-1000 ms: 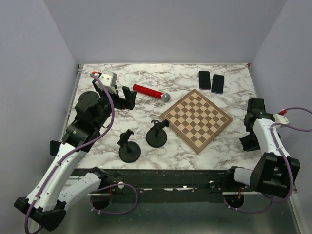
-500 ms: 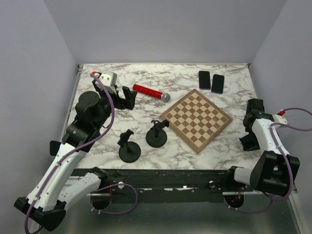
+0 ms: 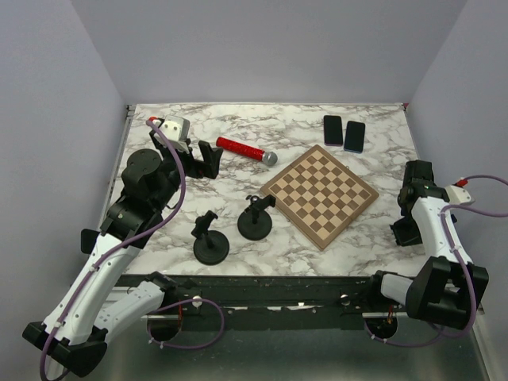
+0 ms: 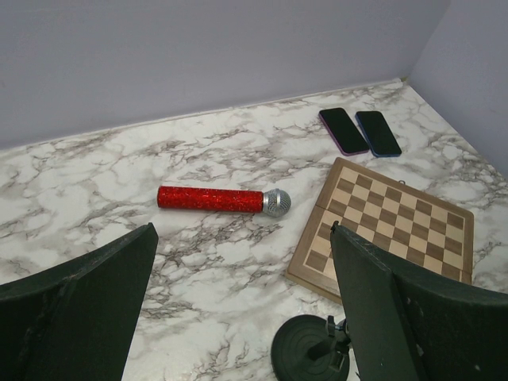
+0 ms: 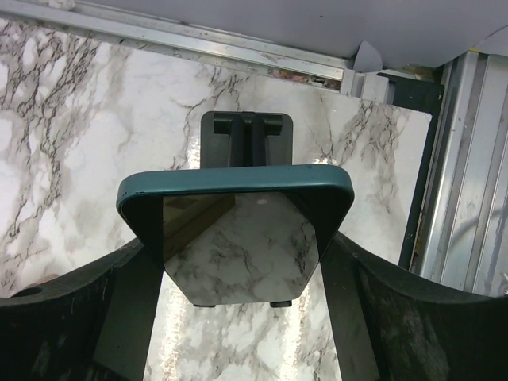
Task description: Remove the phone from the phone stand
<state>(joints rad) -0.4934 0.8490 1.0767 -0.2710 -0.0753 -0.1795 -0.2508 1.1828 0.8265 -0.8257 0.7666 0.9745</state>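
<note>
In the right wrist view a phone (image 5: 238,238) in a teal case stands between my right gripper's (image 5: 238,317) fingers (image 5: 135,302), which press on its two sides. It leans on a black phone stand (image 5: 242,135) whose upright rises behind it, and two small lips show at its lower edge. I cannot tell whether it still rests on them. In the top view the right gripper (image 3: 407,208) is at the table's right edge over the stand (image 3: 402,231). My left gripper (image 3: 205,159) is open and empty above the far-left table; it also shows in the left wrist view (image 4: 246,317).
A red microphone (image 3: 246,150), a wooden chessboard (image 3: 320,196) and two dark phones (image 3: 332,129) (image 3: 355,136) lie on the marble table. Two round-based black stands (image 3: 255,222) (image 3: 210,242) stand near the front centre. The table's right edge and metal rail (image 5: 456,159) are close to the right gripper.
The right arm's elbow and wrist have barely moved. The left arm has not moved.
</note>
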